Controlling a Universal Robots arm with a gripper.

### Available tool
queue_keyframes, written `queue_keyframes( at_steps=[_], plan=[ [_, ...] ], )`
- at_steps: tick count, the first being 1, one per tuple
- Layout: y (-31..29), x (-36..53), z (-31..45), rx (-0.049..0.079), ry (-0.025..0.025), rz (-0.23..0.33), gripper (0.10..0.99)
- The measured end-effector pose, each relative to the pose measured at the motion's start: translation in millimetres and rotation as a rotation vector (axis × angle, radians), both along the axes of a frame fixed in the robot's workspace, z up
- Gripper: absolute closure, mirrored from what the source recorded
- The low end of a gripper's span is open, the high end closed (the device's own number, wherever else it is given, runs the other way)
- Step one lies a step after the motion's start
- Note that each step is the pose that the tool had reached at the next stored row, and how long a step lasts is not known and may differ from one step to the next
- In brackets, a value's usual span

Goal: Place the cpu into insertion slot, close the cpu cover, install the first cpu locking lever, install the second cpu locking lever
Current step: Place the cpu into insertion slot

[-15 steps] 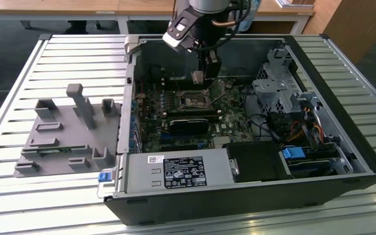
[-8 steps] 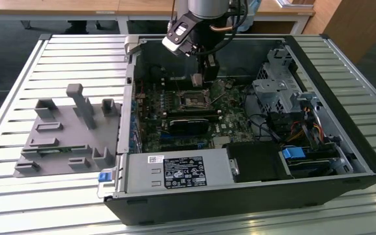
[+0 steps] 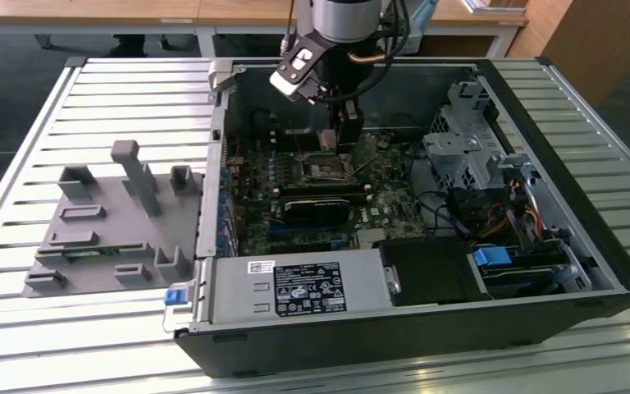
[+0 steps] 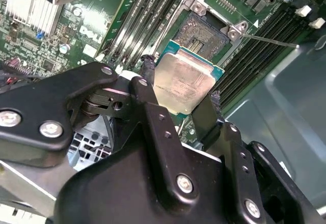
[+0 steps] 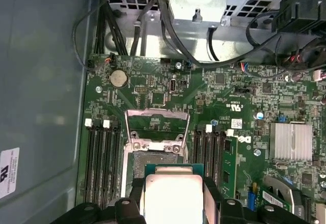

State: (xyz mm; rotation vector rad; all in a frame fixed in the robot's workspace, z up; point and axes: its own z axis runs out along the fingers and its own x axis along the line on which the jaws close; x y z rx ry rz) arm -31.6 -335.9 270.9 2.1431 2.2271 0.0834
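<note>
My gripper (image 4: pixel 181 87) is shut on the cpu (image 4: pixel 184 84), a flat square chip with a dull silver top, pinched at two opposite edges by the black fingers (image 4: pixel 148 74). The chip hangs just above and beside the insertion slot (image 4: pixel 204 33), which lies bare with its dark contact field exposed. In the first wrist view the cpu (image 5: pixel 173 193) sits between the fingers at the near edge of the insertion slot (image 5: pixel 153 159), and the cpu cover (image 5: pixel 158 113) stands swung open behind it. A thin metal lever (image 4: pixel 270 40) sticks out beside the socket. In the exterior view the gripper (image 3: pixel 344 135) reaches into the case over the insertion slot (image 3: pixel 324 167).
The open computer case (image 3: pixel 577 271) walls in the green board. Memory slots (image 5: pixel 102 158) flank the socket, and a finned heatsink (image 5: pixel 290 140) and a black card (image 3: pixel 315 205) lie nearby. A drive cage (image 3: pixel 463 156) and cables (image 3: pixel 501 217) fill the exterior view's right. A grey fixture plate (image 3: pixel 107 222) stands outside.
</note>
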Motion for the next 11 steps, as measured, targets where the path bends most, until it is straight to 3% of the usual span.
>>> queue_keyframes(
  at_steps=[11],
  plan=[
    [1.7,-5.6,-19.4,-0.002,0.0000,0.000,0.545]
  ],
)
